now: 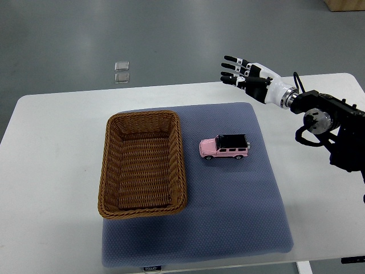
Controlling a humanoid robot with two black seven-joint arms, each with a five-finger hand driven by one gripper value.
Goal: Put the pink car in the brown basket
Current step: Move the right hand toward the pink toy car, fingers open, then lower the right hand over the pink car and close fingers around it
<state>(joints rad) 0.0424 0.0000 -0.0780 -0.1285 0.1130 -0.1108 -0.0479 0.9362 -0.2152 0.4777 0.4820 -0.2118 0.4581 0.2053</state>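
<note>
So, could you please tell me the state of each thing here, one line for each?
pink car: on its wheels on the blue mat, beside the basket, not held.
brown basket: upright, empty.
blue mat: flat on the white table.
right hand: open, fingers spread, holding nothing.

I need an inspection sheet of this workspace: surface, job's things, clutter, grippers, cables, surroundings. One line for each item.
Surface: white table with a blue mat.
Job's things: pink car on the mat, right of the brown basket, apart from it; basket holds nothing.
Clutter: nothing seen.
Grippers: right hand open above the table's far edge, holding nothing; left not in view.
Cables: black cable on the right arm.
Surroundings: grey floor with two small clear squares.
</note>
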